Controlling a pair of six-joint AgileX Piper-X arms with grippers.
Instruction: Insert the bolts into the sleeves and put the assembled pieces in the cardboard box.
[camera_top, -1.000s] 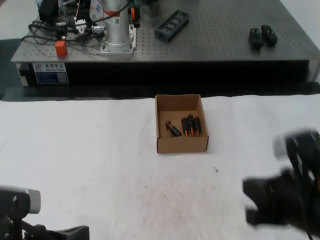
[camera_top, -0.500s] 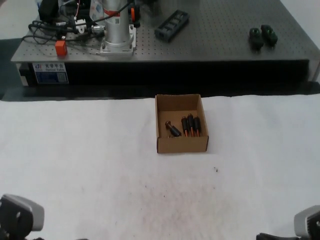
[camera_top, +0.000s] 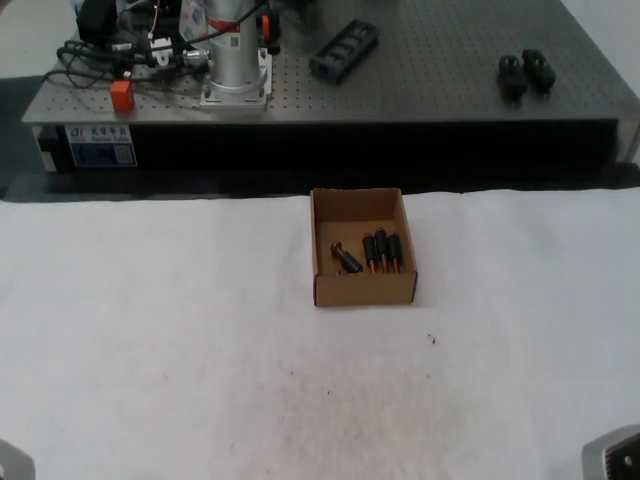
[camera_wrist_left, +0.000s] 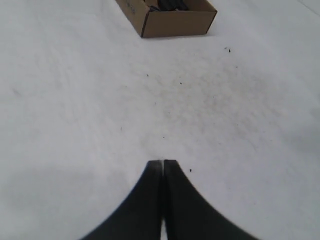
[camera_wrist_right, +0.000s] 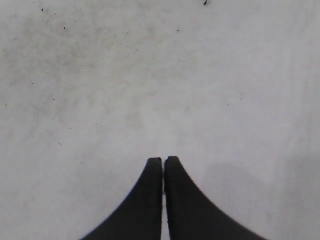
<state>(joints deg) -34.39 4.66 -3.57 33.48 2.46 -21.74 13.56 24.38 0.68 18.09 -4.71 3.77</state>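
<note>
So the left gripper (camera_wrist_left: 163, 163) is hanging low over the white sheet (camera_wrist_left: 75, 100) with both black fingers pressed together, nothing pinched between them. The cardboard box (camera_wrist_left: 175, 24) is sitting well ahead of its tips, far out of reach, with a wide stretch of bare sheet lying in between and a small dark speck (camera_wrist_left: 227, 49) showing near the box. The right gripper (camera_wrist_right: 163, 160) is doing the same thing: fingers squeezed closed on nothing, pointing at plain sheet dotted with tiny specks. From the high view, the cardboard box (camera_top: 365, 290) is resting open-topped near the middle of the sheet, close to its far edge. Inside, three assembled pieces (camera_top: 381, 252) are lying side by side against the right wall, and a fourth piece (camera_top: 346, 259) is lying tilted to their left, apart from them. A grey bit of an arm (camera_top: 612, 458) is peeking in at the near right corner, well apart from the box. Behind the sheet, a perforated metal plate (camera_top: 420, 70) is carrying a metal post (camera_top: 237, 50), an orange block (camera_top: 121, 95), a black tray (camera_top: 343, 48) and two black knobs (camera_top: 525, 72).
</note>
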